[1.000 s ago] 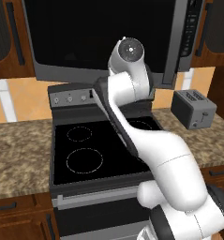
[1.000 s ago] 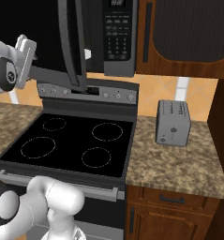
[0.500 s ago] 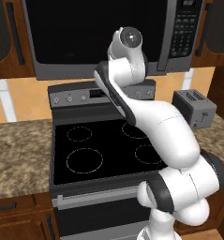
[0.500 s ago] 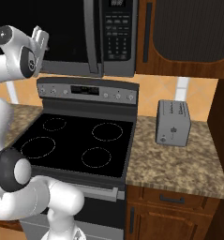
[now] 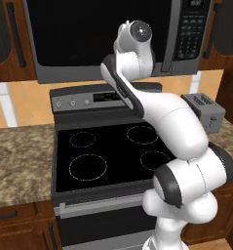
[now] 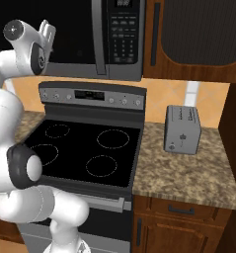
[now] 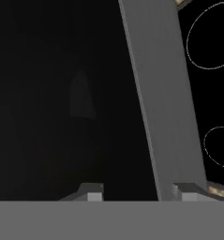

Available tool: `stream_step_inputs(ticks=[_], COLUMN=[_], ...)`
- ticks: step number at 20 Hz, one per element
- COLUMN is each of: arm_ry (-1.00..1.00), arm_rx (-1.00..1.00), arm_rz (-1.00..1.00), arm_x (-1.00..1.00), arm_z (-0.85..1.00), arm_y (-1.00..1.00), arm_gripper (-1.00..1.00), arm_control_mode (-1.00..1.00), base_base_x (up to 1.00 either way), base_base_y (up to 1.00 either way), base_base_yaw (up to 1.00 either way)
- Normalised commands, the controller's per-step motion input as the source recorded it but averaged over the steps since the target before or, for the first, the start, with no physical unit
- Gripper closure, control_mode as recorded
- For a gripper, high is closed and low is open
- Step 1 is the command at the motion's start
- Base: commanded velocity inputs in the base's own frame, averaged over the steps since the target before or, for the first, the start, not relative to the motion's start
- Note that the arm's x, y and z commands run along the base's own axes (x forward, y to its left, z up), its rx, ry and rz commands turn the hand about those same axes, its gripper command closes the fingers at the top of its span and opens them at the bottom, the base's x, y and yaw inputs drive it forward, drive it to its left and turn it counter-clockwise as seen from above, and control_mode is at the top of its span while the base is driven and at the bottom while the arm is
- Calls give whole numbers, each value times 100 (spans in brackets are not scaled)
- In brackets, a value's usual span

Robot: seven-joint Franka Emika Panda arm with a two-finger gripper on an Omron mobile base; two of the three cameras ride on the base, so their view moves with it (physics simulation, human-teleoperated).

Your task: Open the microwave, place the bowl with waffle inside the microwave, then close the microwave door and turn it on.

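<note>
The microwave point(image 5: 188, 34) hangs above the stove, keypad point(image 6: 123, 39) on its right. Its microwave door point(image 5: 79, 39) of dark glass lies flush with the front, and the vertical handle point(image 6: 97, 34) stands beside the keypad. My arm is raised, with the hand point(image 6: 44, 35) close against the door's lower middle. In the hand view my gripper point(image 7: 139, 192) faces the dark glass point(image 7: 62, 103) and the door's grey frame point(image 7: 160, 103); the fingertips point(image 7: 91, 191) stand apart with nothing between them. The bowl and the waffle are out of view.
A black glass cooktop point(image 5: 113, 146) with several burner rings sits below the microwave, its control panel point(image 6: 90, 94) at the back. A grey toaster point(image 6: 182, 129) stands on the granite counter point(image 6: 188, 168) to the right. Dark wood cabinets point(image 6: 198, 34) flank the microwave.
The microwave door swung from open to flush with the front, my hand following it to the right. The fingers have drawn closer together.
</note>
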Motion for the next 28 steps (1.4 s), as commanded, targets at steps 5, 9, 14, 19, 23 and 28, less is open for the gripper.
stream_step_inputs(ticks=[5, 9, 14, 19, 23, 28], arm_ry=[-1, 0, -8, -14, -13, -11], arm_rx=[0, 0, 0, 0, -4, -17], arm_rz=[9, 5, 8, 15, 17, 13], arm_x=[-22, -76, -100, -98, -52, 1], arm_z=[-4, 6, -2, -20, -39, -51], arm_y=[-34, -76, -98, -100, -70, -18], arm_gripper=[-100, -100, -100, -100, -100, -100], arm_control_mode=[-100, -100, -100, -100, -100, -100], base_base_x=[0, 0, 0, 0, 0, 0], base_base_y=[0, 0, 0, 0, 0, 0], base_base_yaw=[0, 0, 0, 0, 0, 0])
